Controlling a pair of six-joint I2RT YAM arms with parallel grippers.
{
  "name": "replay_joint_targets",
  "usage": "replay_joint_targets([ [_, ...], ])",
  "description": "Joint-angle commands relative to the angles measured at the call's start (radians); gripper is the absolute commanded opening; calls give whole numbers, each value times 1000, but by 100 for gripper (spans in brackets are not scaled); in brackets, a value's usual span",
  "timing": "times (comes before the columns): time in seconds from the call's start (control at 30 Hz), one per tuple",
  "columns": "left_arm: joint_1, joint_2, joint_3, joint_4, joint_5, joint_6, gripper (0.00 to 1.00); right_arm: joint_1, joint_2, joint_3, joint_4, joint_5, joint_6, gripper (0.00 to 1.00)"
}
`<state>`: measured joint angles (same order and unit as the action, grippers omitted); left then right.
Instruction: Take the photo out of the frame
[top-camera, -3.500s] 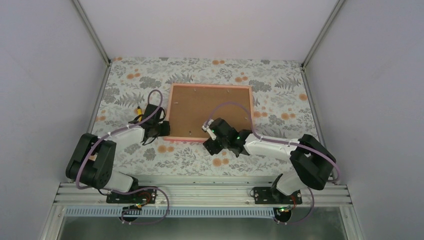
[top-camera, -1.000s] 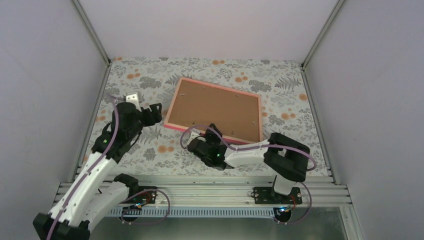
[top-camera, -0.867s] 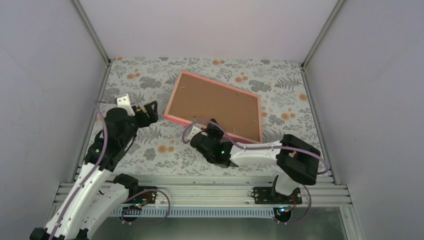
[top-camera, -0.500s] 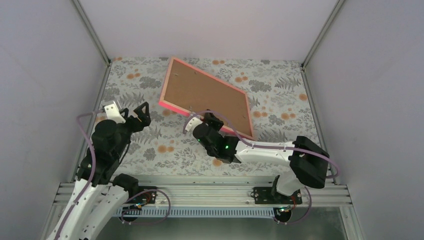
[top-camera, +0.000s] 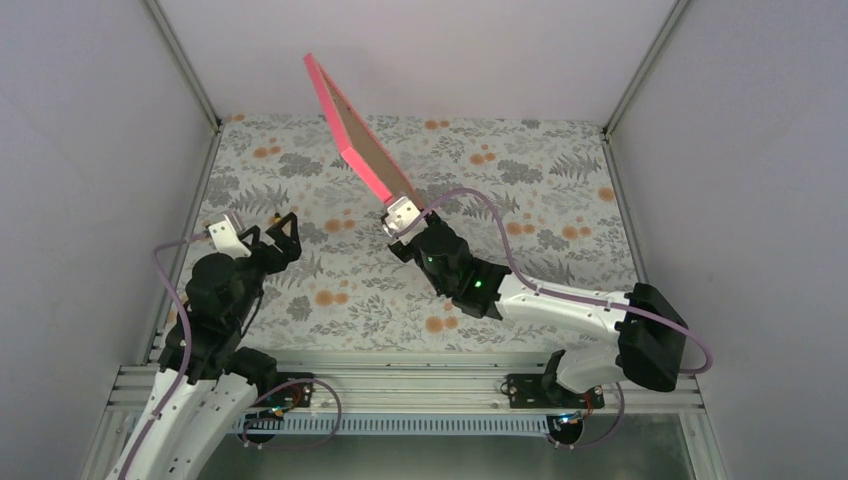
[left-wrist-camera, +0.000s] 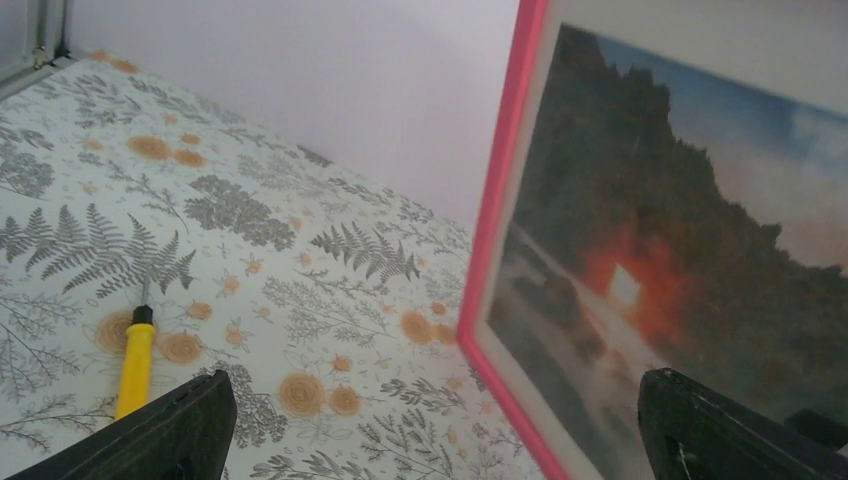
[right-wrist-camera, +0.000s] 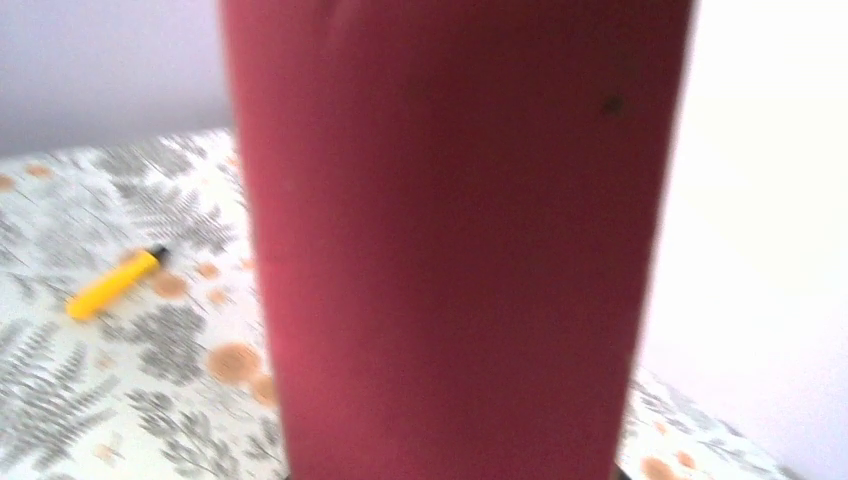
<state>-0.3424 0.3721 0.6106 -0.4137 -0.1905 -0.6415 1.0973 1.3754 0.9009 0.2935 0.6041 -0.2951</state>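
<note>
The frame (top-camera: 352, 135) stands up in the air above the flowered tablecloth (top-camera: 560, 200), tilted, with its thin pink border turned edge-on to the overhead camera and its brown backing board facing right. Its upper corner reaches up in front of the back wall. Part of its near side sits in the right gripper (top-camera: 405, 212), whose jaws are closed tight on the pink border there, and nothing else holds the frame up. In the right wrist view that border fills the middle of the picture as a broad, blurred red band.

The photo (left-wrist-camera: 680, 250) sits inside the frame, on the front side that faces left. The left wrist camera shows it plainly: dark rocks, a red-orange glow low in the middle, pale water and blue sky above.

The left gripper (top-camera: 268, 232) hangs well to the left of the frame, apart from it, its fingers spread as wide as they go and holding nothing. A yellow tool (left-wrist-camera: 133, 360) with a dark tip lies flat on the cloth, also to the left of the frame and clear of it.
</note>
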Motion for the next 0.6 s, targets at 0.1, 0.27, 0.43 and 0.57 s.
replay_joint_targets([
  [0.1, 4, 4, -22, 39, 46, -20, 100, -45, -51, 37, 309, -209, 287, 4],
  [0.27, 4, 8, -27, 36, 70, -18, 100, -130, -77, -29, 408, -356, 506, 4],
  [0.43, 5, 8, -31, 26, 81, -20, 100, -201, -76, -71, 440, -518, 688, 4],
  [0.57, 4, 6, -28, 17, 81, -17, 100, -256, -85, -106, 444, -639, 817, 4],
])
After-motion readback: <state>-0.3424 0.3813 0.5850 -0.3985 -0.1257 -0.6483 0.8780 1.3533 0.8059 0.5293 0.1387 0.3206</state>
